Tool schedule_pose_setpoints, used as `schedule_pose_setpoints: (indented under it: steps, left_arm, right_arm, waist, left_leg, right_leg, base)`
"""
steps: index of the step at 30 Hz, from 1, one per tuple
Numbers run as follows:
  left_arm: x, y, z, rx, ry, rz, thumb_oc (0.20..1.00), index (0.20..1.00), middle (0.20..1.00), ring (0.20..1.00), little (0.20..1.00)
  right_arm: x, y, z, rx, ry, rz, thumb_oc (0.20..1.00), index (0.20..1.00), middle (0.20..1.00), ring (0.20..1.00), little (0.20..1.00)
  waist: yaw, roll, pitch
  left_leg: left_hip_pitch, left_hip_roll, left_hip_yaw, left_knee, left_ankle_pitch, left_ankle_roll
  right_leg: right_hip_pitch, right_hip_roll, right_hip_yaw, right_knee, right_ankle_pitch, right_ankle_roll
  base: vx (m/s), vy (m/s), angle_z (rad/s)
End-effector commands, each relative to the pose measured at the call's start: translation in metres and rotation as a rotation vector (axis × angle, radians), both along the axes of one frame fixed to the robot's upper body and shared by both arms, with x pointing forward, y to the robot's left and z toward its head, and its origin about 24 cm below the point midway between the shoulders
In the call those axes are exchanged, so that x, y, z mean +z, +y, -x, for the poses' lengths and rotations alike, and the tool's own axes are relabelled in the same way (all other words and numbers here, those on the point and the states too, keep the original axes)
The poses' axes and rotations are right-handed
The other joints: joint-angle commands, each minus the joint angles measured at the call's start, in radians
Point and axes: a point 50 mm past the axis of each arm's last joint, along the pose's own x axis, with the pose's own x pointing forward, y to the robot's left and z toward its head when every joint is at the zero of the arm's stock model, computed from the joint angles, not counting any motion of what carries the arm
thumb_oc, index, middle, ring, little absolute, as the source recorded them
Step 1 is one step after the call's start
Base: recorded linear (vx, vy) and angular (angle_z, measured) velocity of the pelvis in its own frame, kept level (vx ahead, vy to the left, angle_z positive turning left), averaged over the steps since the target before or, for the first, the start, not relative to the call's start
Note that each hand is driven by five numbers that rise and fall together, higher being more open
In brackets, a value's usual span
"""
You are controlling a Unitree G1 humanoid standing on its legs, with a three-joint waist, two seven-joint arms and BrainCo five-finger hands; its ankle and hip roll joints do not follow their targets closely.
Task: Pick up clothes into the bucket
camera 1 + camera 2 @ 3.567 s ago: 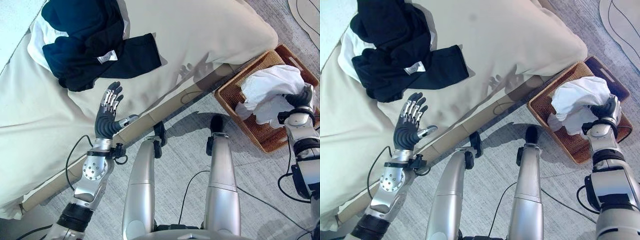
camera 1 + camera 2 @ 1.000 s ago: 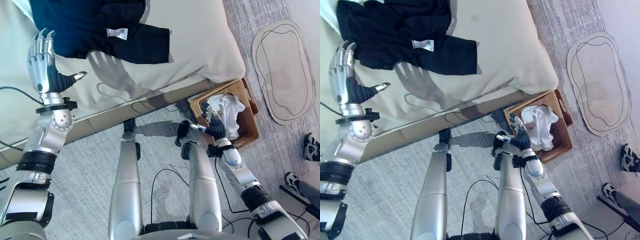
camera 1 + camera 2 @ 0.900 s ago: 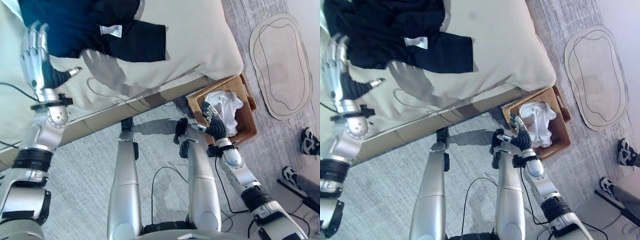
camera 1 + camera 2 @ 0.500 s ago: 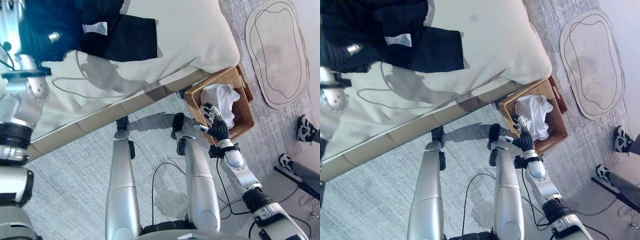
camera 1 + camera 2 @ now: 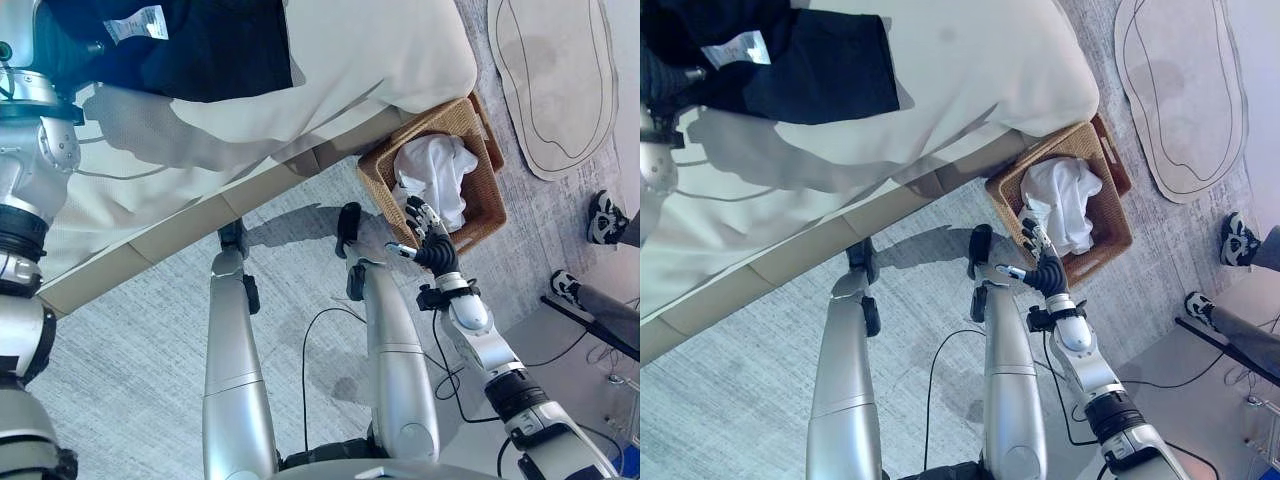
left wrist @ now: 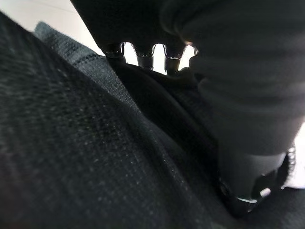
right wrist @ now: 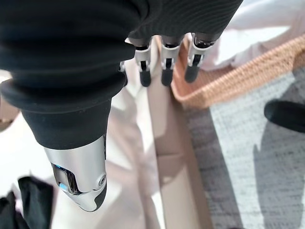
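A home bedroom: cream-covered bed (image 5: 330, 60), grey carpet (image 5: 120, 380), pale rug (image 5: 560, 80).

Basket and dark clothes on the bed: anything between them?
Just bare cream bedding and the bed's edge between the basket and the dark clothes, in the left eye view.

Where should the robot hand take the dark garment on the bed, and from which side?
Probably the flat dark panel nearest the mattress edge, approached from the robot's side: it lies spread towards the robot, so fingers can pinch its free hem, unlike the bunched part.
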Motion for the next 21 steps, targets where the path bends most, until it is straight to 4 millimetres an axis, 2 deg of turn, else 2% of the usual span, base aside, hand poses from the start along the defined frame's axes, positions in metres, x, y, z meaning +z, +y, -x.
schedule_pose_setpoints:
  steps: [1,5,6,7,8,15,21]
  left_arm:
    - [0.026,0.018,0.002,0.137,0.103,0.014,1.000,1.000,1.000,1.000,1.000]
    - [0.032,0.017,-0.004,0.206,0.201,-0.028,1.000,1.000,1.000,1.000,1.000]
    - [0.033,0.018,-0.005,0.213,0.236,-0.005,0.843,0.843,0.843,0.843,0.843]
    - [0.034,0.018,-0.006,0.217,0.240,-0.003,0.357,0.357,0.357,0.357,0.357]
    - [0.034,0.019,-0.005,0.220,0.238,0.000,0.200,0.200,0.200,0.200,0.200]
    - [0.032,0.031,0.002,0.289,0.253,-0.036,0.200,0.200,0.200,0.200,0.200]
    - [0.018,0.041,0.004,0.317,0.311,-0.028,0.200,0.200,0.200,0.200,0.200]
  right_arm:
    - [0.011,-0.015,0.011,-0.016,-0.069,-0.019,1.000,1.000,1.000,1.000,1.000]
    - [0.010,-0.017,0.010,-0.007,-0.056,-0.035,1.000,1.000,1.000,1.000,1.000]
    - [0.009,-0.016,0.010,0.006,-0.045,-0.058,1.000,1.000,1.000,1.000,1.000]
    - [0.009,-0.014,0.010,0.014,-0.041,-0.061,1.000,1.000,1.000,1.000,1.000]
    - [0.009,-0.014,0.010,0.021,-0.041,-0.066,1.000,1.000,1.000,1.000,1.000]
    - [0.007,-0.013,0.011,0.051,-0.030,-0.090,1.000,1.000,1.000,1.000,1.000]
    - [0.000,-0.015,0.013,0.052,0.004,-0.079,1.000,1.000,1.000,1.000,1.000]
  waist:
    - [-0.006,-0.019,-0.016]
    - [-0.008,-0.019,-0.017]
    - [-0.008,-0.017,-0.019]
    - [-0.009,-0.017,-0.023]
    - [-0.008,-0.018,-0.026]
    - [-0.006,-0.015,-0.047]
    - [0.002,-0.009,-0.059]
  left_leg:
    - [-0.008,-0.047,0.058,0.031,-0.075,0.085]
    - [-0.015,-0.050,0.057,0.034,-0.075,0.086]
    - [-0.020,-0.050,0.058,0.037,-0.075,0.087]
    - [-0.019,-0.049,0.059,0.036,-0.075,0.086]
    - [-0.020,-0.048,0.060,0.037,-0.074,0.086]
    - [-0.016,-0.043,0.058,0.032,-0.073,0.082]
    - [0.024,-0.043,0.061,0.008,-0.068,0.082]
  right_leg:
    - [0.006,-0.028,0.018,-0.116,0.127,0.076]
    - [-0.003,-0.029,0.019,-0.112,0.128,0.079]
    - [-0.007,-0.028,0.021,-0.112,0.130,0.079]
    - [-0.006,-0.028,0.021,-0.114,0.131,0.078]
    - [-0.008,-0.029,0.022,-0.114,0.131,0.077]
    - [-0.007,-0.024,0.022,-0.120,0.130,0.074]
    - [0.021,-0.024,0.017,-0.131,0.129,0.070]
  base:
    - [0.00,0.000,0.00]
    - [0.00,0.000,0.00]
    - [0.00,0.000,0.00]
    - [0.00,0.000,0.00]
    - [0.00,0.000,0.00]
    - [0.00,0.000,0.00]
    - [0.00,0.000,0.00]
